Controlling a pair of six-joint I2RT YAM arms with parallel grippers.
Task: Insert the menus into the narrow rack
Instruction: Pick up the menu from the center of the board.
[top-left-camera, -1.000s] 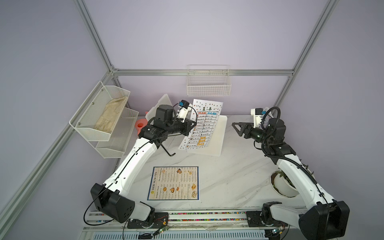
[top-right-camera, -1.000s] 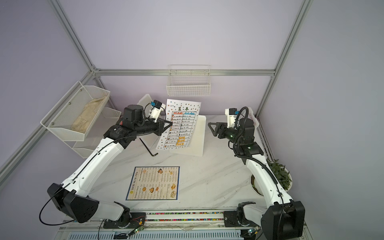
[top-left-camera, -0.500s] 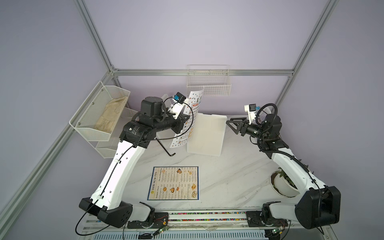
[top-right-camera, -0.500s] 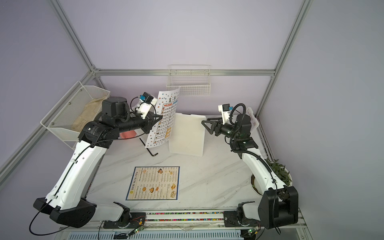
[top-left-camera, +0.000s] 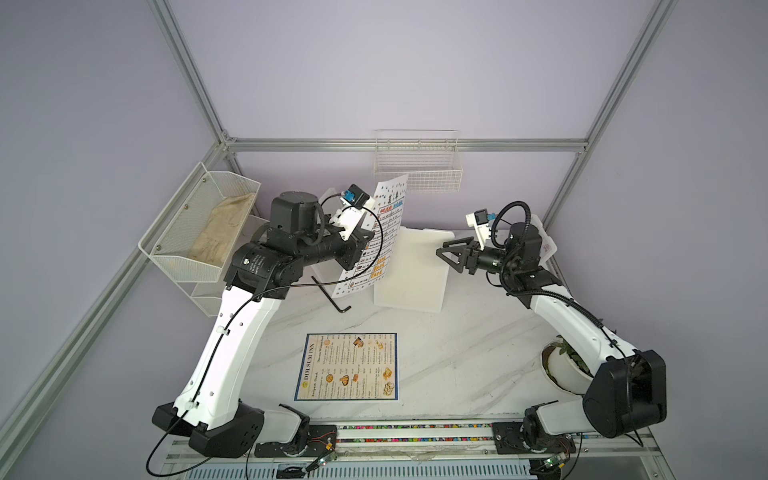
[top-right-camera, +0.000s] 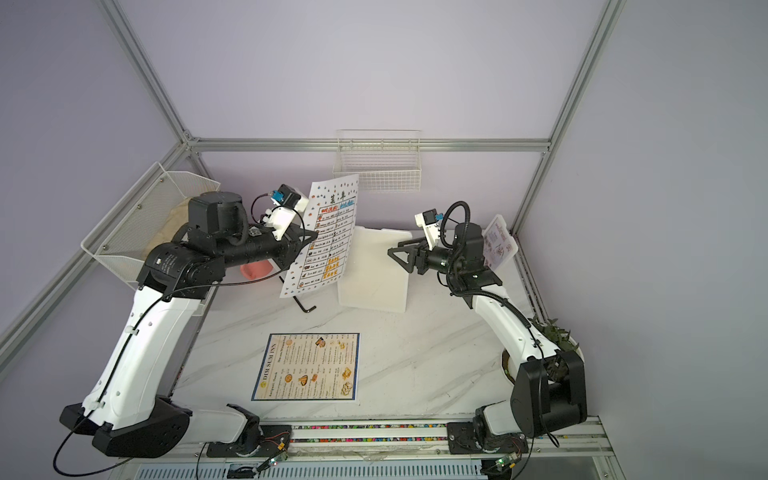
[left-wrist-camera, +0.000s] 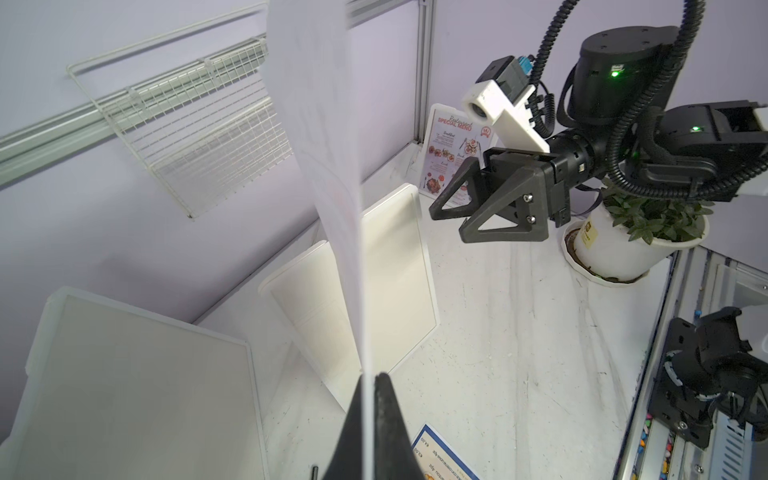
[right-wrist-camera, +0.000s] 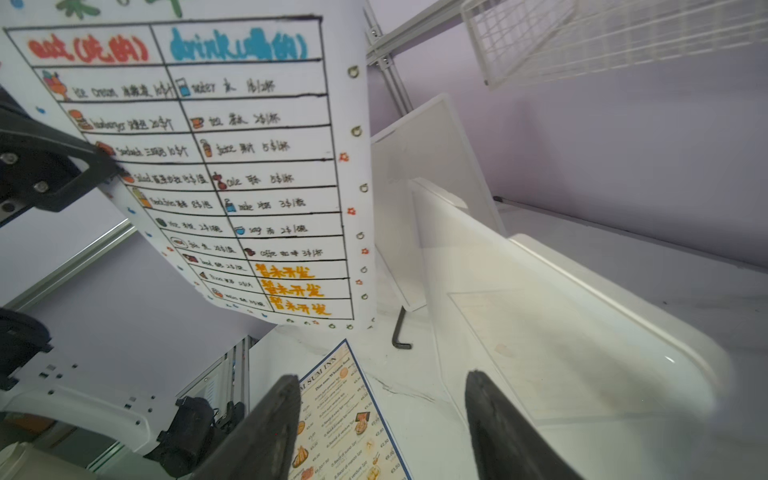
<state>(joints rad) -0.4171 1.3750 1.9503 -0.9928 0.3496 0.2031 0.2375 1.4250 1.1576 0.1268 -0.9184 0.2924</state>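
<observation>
My left gripper (top-left-camera: 360, 245) (top-right-camera: 308, 240) (left-wrist-camera: 370, 376) is shut on one edge of the white table menu (top-left-camera: 384, 232) (top-right-camera: 332, 237) (right-wrist-camera: 232, 166), which hangs upright in the air just below and left of the narrow wire rack (top-left-camera: 417, 166) (top-right-camera: 378, 166) (left-wrist-camera: 199, 133) on the back wall. My right gripper (top-left-camera: 444, 251) (top-right-camera: 395, 251) (right-wrist-camera: 382, 378) stands open and empty to the sheet's right, apart from it. The DIM SUM INN menu (top-left-camera: 349, 365) (top-right-camera: 309, 365) lies flat near the front. The Special Menu card (left-wrist-camera: 451, 153) (top-right-camera: 498, 245) leans in the back right corner.
A white board (top-left-camera: 411, 270) stands on the table behind the sheet, and another (left-wrist-camera: 137, 382) stands further left. A black hex key (top-left-camera: 332, 297) lies on the marble table. A wire basket (top-left-camera: 199, 224) hangs on the left wall. A potted plant (top-left-camera: 565, 365) stands at the right edge.
My left arm has lifted the white table menu higher, moved it left and turned it more upright. My right gripper has moved left toward it, still open.
</observation>
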